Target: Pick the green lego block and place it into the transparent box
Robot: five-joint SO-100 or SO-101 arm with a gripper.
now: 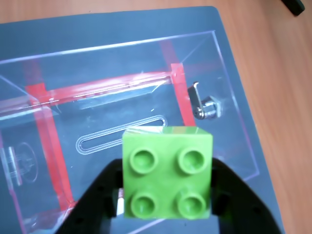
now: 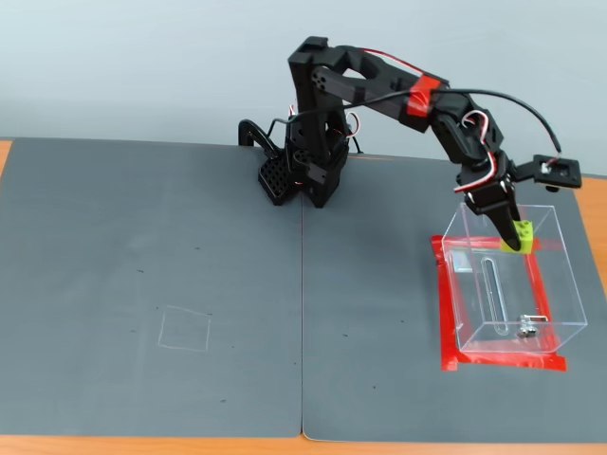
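Fingers (image 1: 168, 214) closed on both sides of green lego block (image 1: 167, 172) — held above open top of transparent box (image 2: 512, 284), studs facing wrist camera.

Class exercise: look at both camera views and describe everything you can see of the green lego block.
The green lego block is a small lime-green brick of glossy plastic, square, with four round studs facing the wrist camera. The black claw grips it on two opposite sides. In the fixed view it hangs at the claw's tip over the far part of the transparent box, about level with the rim; whether it has dipped inside is unclear.
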